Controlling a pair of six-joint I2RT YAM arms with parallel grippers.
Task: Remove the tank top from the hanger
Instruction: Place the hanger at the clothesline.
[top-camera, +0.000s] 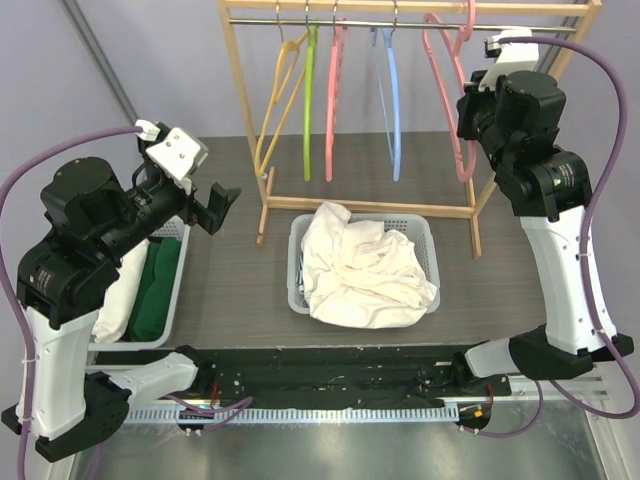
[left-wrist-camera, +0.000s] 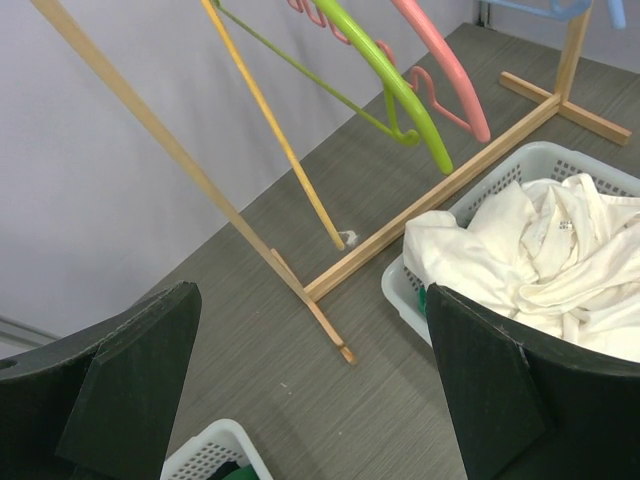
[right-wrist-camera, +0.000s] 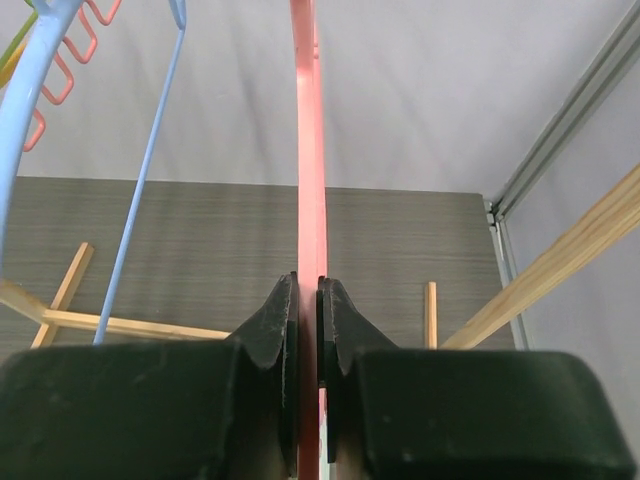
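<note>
At the rail's right end, right gripper (right-wrist-camera: 308, 290): jaws pinched tight on the pink hanger (right-wrist-camera: 308, 150), one finger on each side of its thin edge, and that's a firm clamp!
Pink hanger: bare, no cloth on it, hooked at the far right of the wooden rack (top-camera: 370, 205).
Right arm: reaching up tall from its base, wrist level with the rail.
Left gripper (left-wrist-camera: 315, 385): jaws spread wide, nothing between them, hovering over the left side of the table (top-camera: 230, 290).
Left gripper's view: looks past its own fingers (left-wrist-camera: 130, 385) at the rack's foot and the basket corner.
Tank top (top-camera: 360, 270): white, crumpled in a heap inside the white basket (top-camera: 428, 240), off the hanger, well apart from both grippers.
Basket: sits mid-table, just in front of the rack's base bar.
Other hangers: yellow (top-camera: 280, 90), green (top-camera: 309, 100), a second pink (top-camera: 332, 100) and blue (top-camera: 392, 100), all hanging bare along the rail.
Left bin (top-camera: 178, 270): at the table's left edge under the left arm, with green cloth (top-camera: 158, 285) and something white in it.
</note>
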